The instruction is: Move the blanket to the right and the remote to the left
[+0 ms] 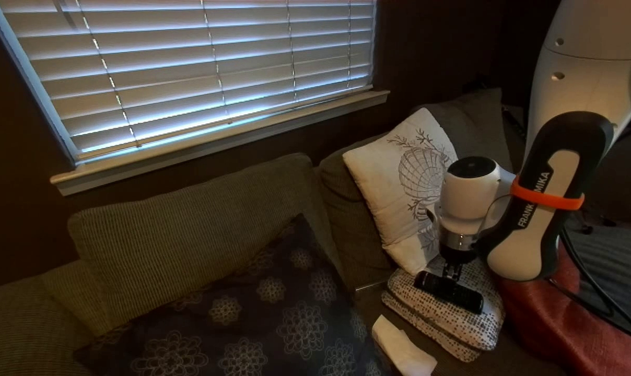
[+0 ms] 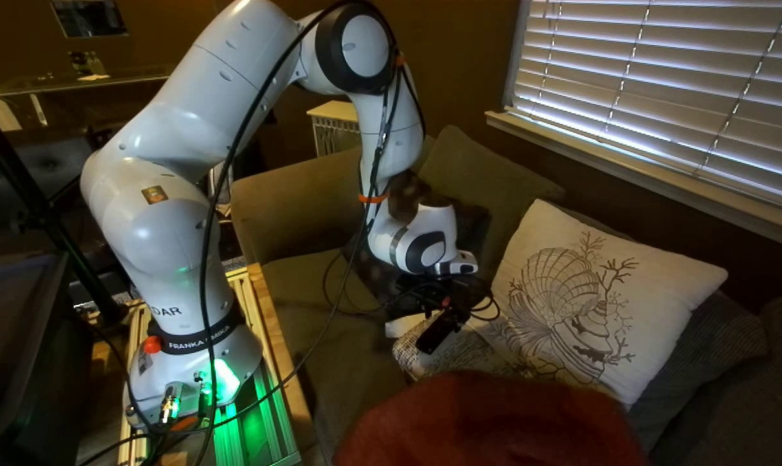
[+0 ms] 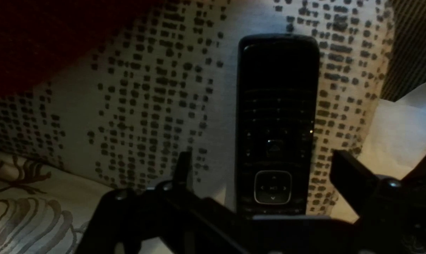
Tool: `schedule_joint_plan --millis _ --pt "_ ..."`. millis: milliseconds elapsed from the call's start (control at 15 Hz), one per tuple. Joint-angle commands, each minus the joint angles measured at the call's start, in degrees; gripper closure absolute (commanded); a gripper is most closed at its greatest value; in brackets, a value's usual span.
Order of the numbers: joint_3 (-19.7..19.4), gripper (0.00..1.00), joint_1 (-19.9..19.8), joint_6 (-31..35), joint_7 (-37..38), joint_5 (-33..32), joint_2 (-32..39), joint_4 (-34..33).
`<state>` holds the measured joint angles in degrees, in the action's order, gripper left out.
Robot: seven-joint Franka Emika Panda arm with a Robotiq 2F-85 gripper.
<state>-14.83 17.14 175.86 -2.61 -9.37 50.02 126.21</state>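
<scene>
The black remote [image 1: 467, 298] lies on a folded white cloth with black dots [image 1: 482, 331], which may be the blanket. The remote also shows in an exterior view [image 2: 435, 332] and in the wrist view [image 3: 278, 106], where its lower end is hidden by the gripper body. My gripper [image 3: 264, 169] is open. Its fingers stand on either side of the remote near the arrow keys, with a gap on both sides. In both exterior views the gripper [image 1: 452, 271] [image 2: 448, 304] points down at the remote. Finger height relative to the remote is hard to tell.
A white shell pillow [image 1: 407, 183] leans on the couch back behind the dotted cloth. A dark flowered pillow [image 1: 273, 313] lies beside it. A white crumpled cloth or paper [image 1: 403, 347] lies near the dotted cloth's edge. Red fabric [image 1: 571, 318] lies on its other side.
</scene>
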Motion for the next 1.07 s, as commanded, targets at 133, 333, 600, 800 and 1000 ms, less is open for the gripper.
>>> schedule_joint_plan --millis 133,333,600,800,1000 --pt "0.2 0.00 -0.7 2.0 -0.1 -0.7 -1.8 2.0" --pt "-0.1 0.00 -0.8 3.0 -0.6 -0.8 -4.7 5.2" --pt "0.8 0.00 -3.4 2.9 -1.8 -0.9 -11.8 11.3" --pt "1.5 0.00 -6.3 2.9 -2.9 -1.0 -18.6 16.6" --pt "2.9 0.00 -10.4 2.5 -4.3 -0.8 -25.5 21.1"
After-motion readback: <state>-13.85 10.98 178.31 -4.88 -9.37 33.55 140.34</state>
